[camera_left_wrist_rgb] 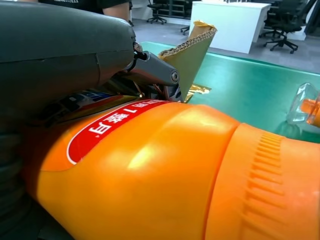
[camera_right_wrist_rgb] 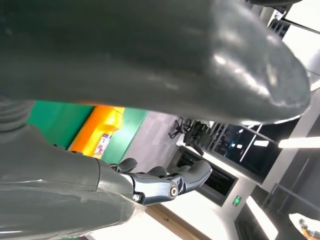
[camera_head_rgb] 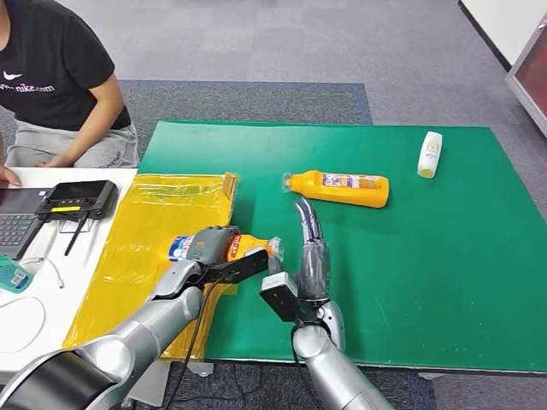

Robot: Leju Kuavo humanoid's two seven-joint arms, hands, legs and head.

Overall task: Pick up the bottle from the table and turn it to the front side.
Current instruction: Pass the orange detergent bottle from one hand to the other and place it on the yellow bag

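At the near edge of the green mat (camera_head_rgb: 400, 282), your left hand (camera_head_rgb: 216, 252) is wrapped around an orange bottle (camera_head_rgb: 248, 246), holding it on its side over the yellow sheet (camera_head_rgb: 138, 231), clear cap toward the right hand (camera_head_rgb: 309, 256). That hand holds nothing, fingers extended, pointing away from you. Farther back, a second orange bottle (camera_head_rgb: 338, 188) lies flat, and a small white bottle (camera_head_rgb: 430, 155) sits well apart.

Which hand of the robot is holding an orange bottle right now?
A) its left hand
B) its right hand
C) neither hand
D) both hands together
A: the left hand grips the orange bottle over the yellow sheet, while the right hand is raised with nothing in it.
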